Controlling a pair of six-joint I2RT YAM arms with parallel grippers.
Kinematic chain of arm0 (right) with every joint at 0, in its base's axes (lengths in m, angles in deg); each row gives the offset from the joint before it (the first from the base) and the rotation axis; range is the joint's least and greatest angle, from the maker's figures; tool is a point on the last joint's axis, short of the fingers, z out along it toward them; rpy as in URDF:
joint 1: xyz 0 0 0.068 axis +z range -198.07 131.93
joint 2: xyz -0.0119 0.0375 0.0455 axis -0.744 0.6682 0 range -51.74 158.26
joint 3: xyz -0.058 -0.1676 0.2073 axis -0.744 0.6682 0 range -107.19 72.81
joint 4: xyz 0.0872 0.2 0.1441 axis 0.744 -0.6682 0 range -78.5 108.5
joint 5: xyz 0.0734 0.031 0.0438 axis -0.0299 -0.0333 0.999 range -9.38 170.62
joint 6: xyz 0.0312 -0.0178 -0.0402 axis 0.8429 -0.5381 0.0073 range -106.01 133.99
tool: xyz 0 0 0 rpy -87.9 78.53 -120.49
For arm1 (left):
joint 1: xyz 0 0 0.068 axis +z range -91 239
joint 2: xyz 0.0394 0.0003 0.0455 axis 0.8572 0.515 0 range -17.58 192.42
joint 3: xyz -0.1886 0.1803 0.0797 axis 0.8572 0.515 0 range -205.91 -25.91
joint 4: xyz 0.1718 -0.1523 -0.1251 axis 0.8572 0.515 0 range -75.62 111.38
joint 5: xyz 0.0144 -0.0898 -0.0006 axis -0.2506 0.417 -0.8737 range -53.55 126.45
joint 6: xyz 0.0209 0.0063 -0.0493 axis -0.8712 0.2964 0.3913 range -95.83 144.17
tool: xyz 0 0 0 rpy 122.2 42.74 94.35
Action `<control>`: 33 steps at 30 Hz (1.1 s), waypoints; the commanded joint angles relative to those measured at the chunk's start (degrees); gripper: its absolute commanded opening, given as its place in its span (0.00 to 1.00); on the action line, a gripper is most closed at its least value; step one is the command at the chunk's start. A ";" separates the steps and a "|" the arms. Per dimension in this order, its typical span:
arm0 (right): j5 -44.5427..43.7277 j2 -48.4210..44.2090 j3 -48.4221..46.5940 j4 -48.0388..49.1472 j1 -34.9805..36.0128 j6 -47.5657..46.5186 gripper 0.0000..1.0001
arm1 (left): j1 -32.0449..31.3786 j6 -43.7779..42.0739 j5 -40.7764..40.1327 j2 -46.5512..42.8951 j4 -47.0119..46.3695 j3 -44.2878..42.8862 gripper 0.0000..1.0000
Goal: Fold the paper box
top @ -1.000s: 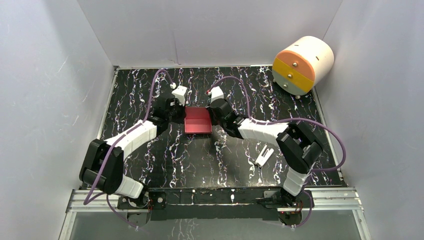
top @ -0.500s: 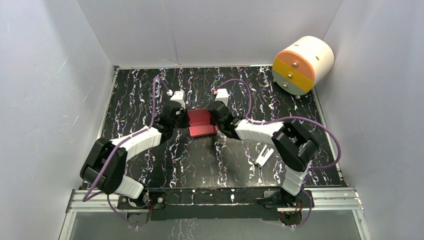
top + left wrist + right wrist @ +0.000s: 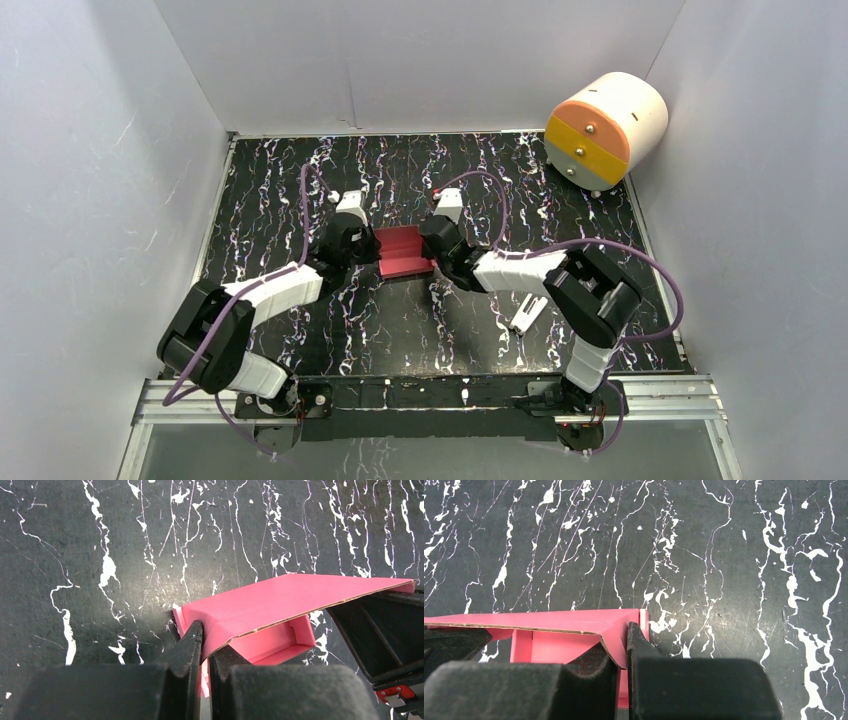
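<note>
The pink-red thin-card paper box (image 3: 405, 251) sits at the middle of the black white-veined table (image 3: 280, 170), its opposite ends pinched by the left gripper (image 3: 205, 640) and the right gripper (image 3: 623, 645), jaws narrow.

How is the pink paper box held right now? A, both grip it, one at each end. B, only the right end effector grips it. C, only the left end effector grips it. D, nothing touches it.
A: the left end effector and the right end effector are each shut on an edge of the paper box, at opposite ends of it.
</note>
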 commanded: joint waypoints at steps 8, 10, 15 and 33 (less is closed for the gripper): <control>1.27 -3.56 6.68 3.84 0.85 1.38 0.15 | -1.52 7.33 0.32 -5.01 -1.31 5.17 0.01; 1.13 -3.52 7.20 4.36 1.14 1.82 0.15 | -1.95 8.33 -0.15 -4.94 -1.27 5.49 0.01; 0.08 -4.03 9.52 6.83 2.14 2.25 0.15 | -2.98 9.73 -2.50 -5.35 -1.54 7.13 0.02; 0.85 -7.20 18.35 17.69 4.03 -1.37 0.22 | -3.80 6.98 -8.72 -11.32 -5.09 15.53 0.02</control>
